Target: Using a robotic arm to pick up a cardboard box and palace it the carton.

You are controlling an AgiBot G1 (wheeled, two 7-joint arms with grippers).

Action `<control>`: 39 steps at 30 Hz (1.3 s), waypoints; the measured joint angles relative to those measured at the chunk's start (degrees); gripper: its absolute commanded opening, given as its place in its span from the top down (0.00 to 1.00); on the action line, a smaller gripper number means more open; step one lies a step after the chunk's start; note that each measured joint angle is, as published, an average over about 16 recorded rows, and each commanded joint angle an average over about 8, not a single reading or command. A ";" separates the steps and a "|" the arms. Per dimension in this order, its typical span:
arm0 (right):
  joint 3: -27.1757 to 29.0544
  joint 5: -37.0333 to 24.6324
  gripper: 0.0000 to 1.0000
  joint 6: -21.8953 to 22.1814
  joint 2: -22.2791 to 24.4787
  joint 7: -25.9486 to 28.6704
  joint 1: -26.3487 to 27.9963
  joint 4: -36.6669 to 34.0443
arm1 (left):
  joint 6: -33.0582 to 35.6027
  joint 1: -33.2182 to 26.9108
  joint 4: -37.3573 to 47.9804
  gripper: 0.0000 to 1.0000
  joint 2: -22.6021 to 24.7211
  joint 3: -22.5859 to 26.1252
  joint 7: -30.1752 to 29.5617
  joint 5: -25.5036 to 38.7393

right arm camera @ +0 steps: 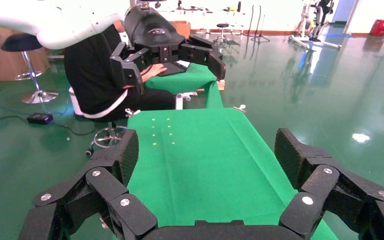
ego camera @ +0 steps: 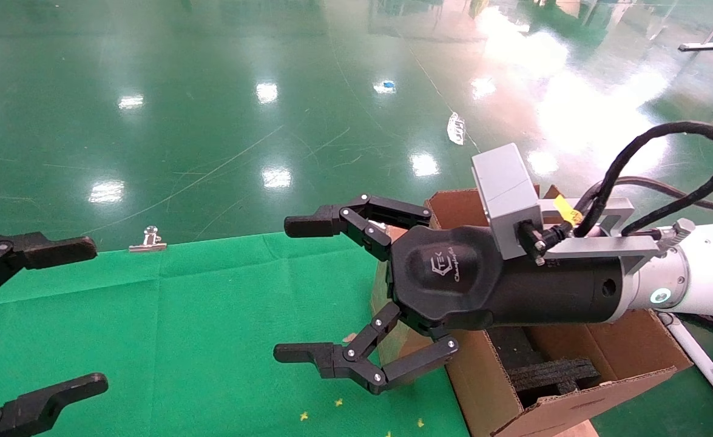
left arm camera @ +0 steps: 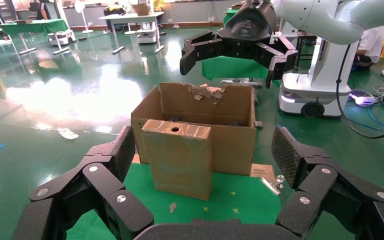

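Note:
The slim cardboard box [left arm camera: 180, 160] stands upright on the green cloth, its holed narrow edge on top, touching the carton's [left arm camera: 230, 135] near wall. In the head view the right gripper hides almost all of the box. The carton [ego camera: 605, 355] sits at the table's right end with black foam [ego camera: 547, 370] inside. My right gripper [ego camera: 298, 288] on the white-sleeved arm hovers open and empty above the box and the carton's edge; the left wrist view shows that right gripper [left arm camera: 230, 67] over the carton. My left gripper [ego camera: 80, 318] stays open at the far left, facing the box.
Green cloth [ego camera: 198, 328] covers the table. A metal binder clip [ego camera: 148, 241] lies at its far edge. A small tan scrap [left arm camera: 172, 206] and yellow marks lie before the box. A seated person [right arm camera: 95, 75] is behind the left arm. A robot base [left arm camera: 310, 95] stands beyond the carton.

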 measured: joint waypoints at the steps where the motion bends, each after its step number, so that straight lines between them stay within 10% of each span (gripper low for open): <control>1: 0.00 0.00 0.00 0.00 0.00 0.00 0.00 0.00 | 0.00 0.00 0.00 0.00 0.00 0.00 0.00 0.00; 25: -1.25 -1.55 0.00 0.21 -0.31 1.56 0.48 -0.04 | 0.01 -0.02 0.04 0.00 0.00 0.02 0.02 -0.01; 39: -10.92 -17.06 0.00 -2.12 -3.61 10.82 10.15 -2.11 | 0.01 -0.05 0.06 0.00 -0.01 0.09 0.06 -0.05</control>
